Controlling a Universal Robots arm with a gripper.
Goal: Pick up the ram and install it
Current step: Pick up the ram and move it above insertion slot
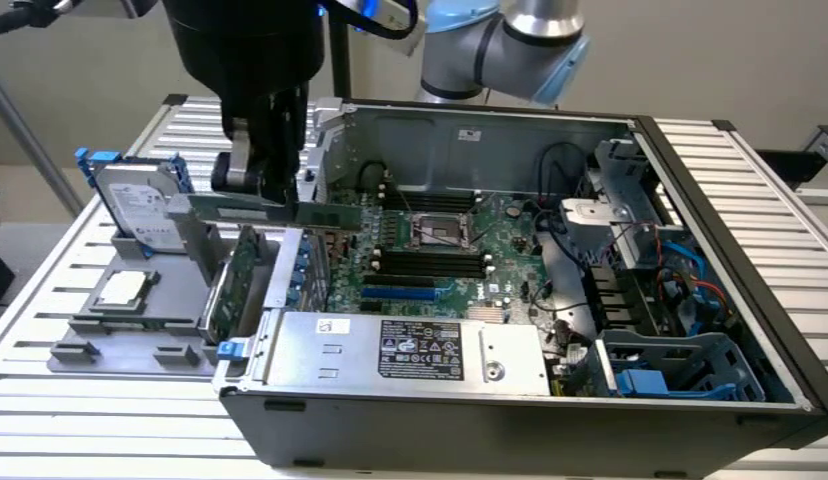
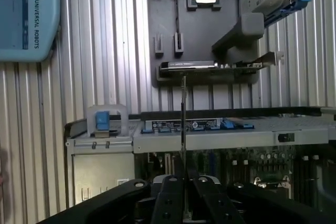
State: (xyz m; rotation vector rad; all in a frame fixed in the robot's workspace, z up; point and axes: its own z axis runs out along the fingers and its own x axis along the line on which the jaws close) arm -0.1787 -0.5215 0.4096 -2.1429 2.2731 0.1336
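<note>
- The open PC case (image 1: 521, 430) holds the motherboard (image 1: 508, 270) with its row of long black slots (image 1: 421, 262), plus a silver power supply (image 1: 387, 350) along the near side.
- The grey tray (image 1: 187, 295) next to it, on the exterior view's left, has a hard drive (image 1: 131, 205) standing up, a CPU chip (image 1: 125, 289) lying flat and a green expansion card (image 1: 227, 290) on edge.
- The gripper (image 1: 265, 195) is clamped tight on the ram (image 1: 327, 217), which sits level in the air over the case's tray-side wall, above the expansion card.
- From the wrist, the ram (image 2: 182, 114) is edge-on, just a thin line pinched in the gripper (image 2: 182, 184).
- The blue teach pendant (image 2: 29, 14) reads "UNIVERSAL ROBOTS". The power supply's sticker is too small to read.
- Everything sits on a white slatted metal table (image 1: 121, 420), with a plain beige wall (image 1: 734, 60) behind.
</note>
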